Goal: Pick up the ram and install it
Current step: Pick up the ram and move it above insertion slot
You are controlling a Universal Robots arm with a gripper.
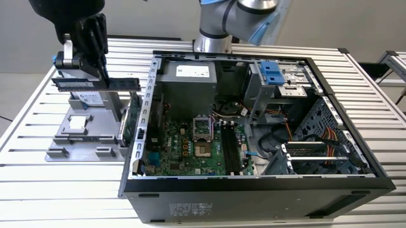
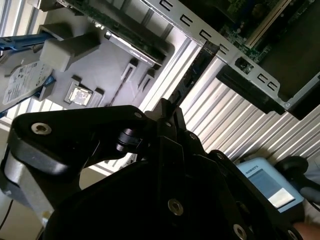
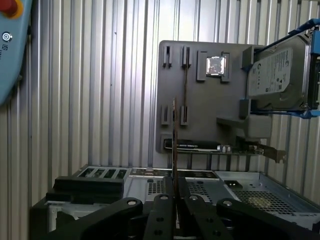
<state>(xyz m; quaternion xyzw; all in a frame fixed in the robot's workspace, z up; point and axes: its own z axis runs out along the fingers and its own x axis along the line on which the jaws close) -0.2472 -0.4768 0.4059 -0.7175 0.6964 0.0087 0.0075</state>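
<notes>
The ram [image 1: 95, 84], a long thin dark stick with black chips, hangs level above the grey holder plate [image 1: 76, 142] at the exterior view's left. My black gripper [image 1: 100, 76] comes down from above and is shut on the ram's upper edge. In the first wrist view the ram [image 3: 174, 135] appears edge-on, sticking out from between the closed fingers [image 3: 162, 200]. In the second wrist view the ram [image 2: 192, 70] is a dark strip beyond the gripper [image 2: 169, 107]. The long black memory slots [image 1: 231, 148] lie on the motherboard inside the open computer case [image 1: 254, 185].
On the holder plate [image 3: 200, 100] stand a silver hard drive with blue rails [image 3: 280, 72], a small square chip [image 3: 215, 65] and an expansion card [image 3: 200, 146]. The case wall [image 1: 146, 109] rises between plate and motherboard. A blue pendant [image 3: 10, 55] lies on the slatted table.
</notes>
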